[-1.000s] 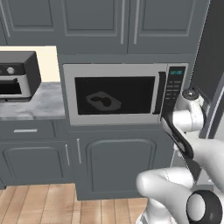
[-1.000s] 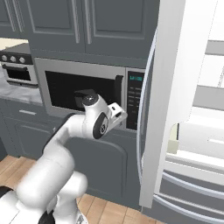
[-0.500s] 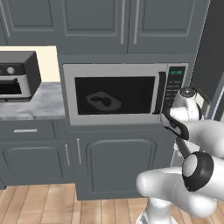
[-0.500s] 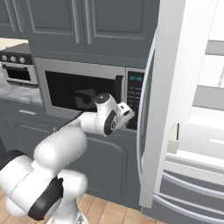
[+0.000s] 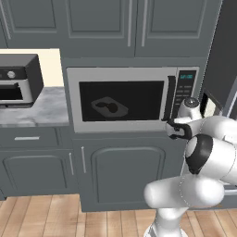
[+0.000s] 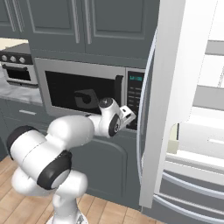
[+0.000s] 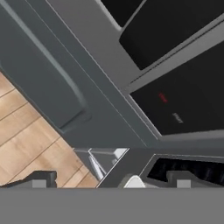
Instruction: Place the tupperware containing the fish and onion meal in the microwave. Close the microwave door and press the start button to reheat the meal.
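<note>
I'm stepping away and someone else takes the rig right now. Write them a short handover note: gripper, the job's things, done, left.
Gripper: open, holding nothing, at the lower end of the microwave's control strip.
Tupperware: inside the microwave, seen through the window of the microwave door; dark shapes of the meal in it.
Done: tupperware in, door shut.
Left: press the start button; the display gives no sign of running that I can make out.
</note>
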You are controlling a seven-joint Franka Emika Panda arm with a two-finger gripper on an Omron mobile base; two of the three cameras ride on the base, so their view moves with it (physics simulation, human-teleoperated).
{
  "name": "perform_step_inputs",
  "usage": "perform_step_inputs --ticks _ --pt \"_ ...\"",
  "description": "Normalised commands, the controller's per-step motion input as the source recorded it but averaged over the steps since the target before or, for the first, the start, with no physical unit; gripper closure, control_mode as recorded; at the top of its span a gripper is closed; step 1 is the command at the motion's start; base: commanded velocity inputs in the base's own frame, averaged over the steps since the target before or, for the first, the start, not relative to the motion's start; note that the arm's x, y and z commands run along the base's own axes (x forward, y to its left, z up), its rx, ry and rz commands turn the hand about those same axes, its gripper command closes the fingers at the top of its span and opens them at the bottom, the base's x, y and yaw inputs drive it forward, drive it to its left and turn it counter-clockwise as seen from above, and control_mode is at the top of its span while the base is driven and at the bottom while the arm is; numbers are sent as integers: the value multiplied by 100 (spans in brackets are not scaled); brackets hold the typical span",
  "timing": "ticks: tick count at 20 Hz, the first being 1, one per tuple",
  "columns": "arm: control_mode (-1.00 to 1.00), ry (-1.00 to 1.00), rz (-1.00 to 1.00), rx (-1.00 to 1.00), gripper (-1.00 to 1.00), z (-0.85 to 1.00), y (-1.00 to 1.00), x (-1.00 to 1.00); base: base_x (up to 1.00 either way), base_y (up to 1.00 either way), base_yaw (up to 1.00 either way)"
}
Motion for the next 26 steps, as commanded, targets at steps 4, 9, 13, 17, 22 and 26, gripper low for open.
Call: perform_step_inputs --ticks 4,9,13,17,22,26 --pt "-100 -10 0 0 -100 -9 -8 26 0 0 0" --pt "-100 -15 0 0 -100 -6 -23 10 0 0 0" --pt "-100 -8 0 0 -100 -23 -21 23 0 0 0" --pt "-100 -3 0 0 -100 -35 -17 37 0 0 0" --pt "-100 -1 1 0 -100 -30 -13 39 0 0 0" --pt "-100 -3 3 1 -100 0 -4 12 0 0 0"
